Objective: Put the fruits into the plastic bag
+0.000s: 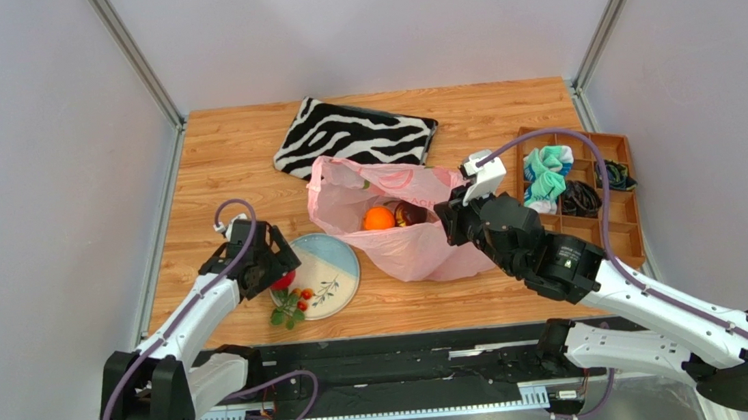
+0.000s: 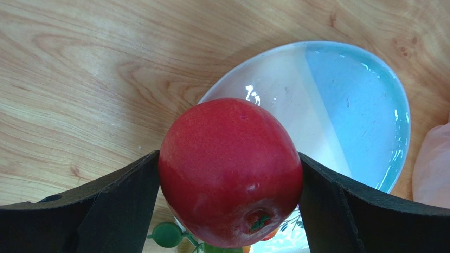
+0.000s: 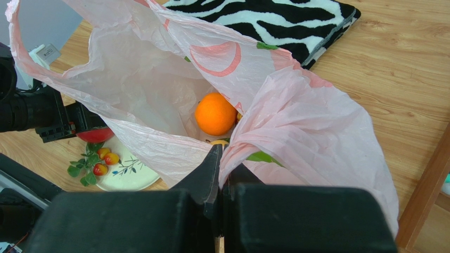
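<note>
In the top view, the left fingers (image 1: 268,270) sit left of centre in the frame, over the left rim of the round blue-and-cream plate (image 1: 337,260). They are open around a red apple (image 1: 283,279). The left wrist view shows this close up: the two dark fingers (image 2: 121,200) flank the apple (image 2: 231,171) on either side, its stem end towards the bottom of the frame and the plate (image 2: 359,105) behind it. Whether the apple touches the plate cannot be told.

A small berry sprig (image 1: 293,307) with green leaves lies on the lower left edge of the plate, just below the apple.

The pink plastic bag (image 1: 408,248) lies in the middle of the wooden surface (image 1: 229,162), its mouth open upward. Inside it are an orange (image 1: 378,218) and, just to its right, a dark maroon fruit (image 1: 410,213). The right fingers (image 1: 458,212) are at the bag's right rim. In the right wrist view these fingers (image 3: 206,176) are pinched together on a fold of the bag (image 3: 317,121), holding the mouth up, with the orange (image 3: 215,114) deep inside.

A zebra-striped pouch (image 1: 353,135) lies behind the bag, touching its far edge. A wooden tray (image 1: 622,222) holding bits of cloth stands at the right edge of the frame.
</note>
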`<state>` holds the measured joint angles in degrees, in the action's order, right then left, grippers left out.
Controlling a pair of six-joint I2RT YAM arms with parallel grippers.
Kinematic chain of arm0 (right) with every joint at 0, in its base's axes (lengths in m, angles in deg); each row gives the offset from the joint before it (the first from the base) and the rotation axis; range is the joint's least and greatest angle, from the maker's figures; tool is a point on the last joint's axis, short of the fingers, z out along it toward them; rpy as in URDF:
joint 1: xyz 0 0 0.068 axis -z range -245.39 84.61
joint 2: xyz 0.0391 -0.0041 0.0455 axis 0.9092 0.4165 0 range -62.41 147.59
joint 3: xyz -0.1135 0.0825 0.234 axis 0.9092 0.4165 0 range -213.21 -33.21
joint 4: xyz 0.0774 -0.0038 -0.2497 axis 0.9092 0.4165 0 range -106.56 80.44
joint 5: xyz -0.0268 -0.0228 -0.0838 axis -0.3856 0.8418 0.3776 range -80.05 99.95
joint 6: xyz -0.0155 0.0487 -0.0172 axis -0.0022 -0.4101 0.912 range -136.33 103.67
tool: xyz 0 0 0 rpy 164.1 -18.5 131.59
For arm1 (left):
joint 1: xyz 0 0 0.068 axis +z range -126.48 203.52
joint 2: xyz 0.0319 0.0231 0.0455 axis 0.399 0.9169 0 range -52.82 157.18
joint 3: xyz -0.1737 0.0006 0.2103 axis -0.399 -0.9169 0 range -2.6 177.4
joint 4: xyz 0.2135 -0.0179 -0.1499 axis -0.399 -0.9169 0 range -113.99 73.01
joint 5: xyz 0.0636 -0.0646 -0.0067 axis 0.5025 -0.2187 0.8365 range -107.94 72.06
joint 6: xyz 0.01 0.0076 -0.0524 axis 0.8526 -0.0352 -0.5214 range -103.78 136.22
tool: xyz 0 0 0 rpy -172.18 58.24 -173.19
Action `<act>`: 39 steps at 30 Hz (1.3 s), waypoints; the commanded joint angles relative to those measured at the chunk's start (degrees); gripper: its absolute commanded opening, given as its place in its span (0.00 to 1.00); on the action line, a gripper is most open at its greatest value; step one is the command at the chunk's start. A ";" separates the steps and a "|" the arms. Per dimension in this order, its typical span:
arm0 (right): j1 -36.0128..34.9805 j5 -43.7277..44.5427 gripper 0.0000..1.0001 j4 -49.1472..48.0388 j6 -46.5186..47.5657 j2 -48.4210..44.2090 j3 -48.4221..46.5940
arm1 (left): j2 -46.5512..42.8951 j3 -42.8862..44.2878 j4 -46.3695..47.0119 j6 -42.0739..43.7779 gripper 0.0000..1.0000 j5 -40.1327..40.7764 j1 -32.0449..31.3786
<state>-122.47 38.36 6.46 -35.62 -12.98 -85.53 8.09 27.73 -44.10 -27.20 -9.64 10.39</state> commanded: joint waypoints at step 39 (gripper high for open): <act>-0.05 0.78 0.00 -2.20 -0.31 -0.12 -0.16 | -17.83 6.67 2.24 9.74 0.72 -1.08 0.21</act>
<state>-122.47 38.38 6.46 -35.62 -12.94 -84.89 -6.97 29.76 -45.91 -22.89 -7.89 10.41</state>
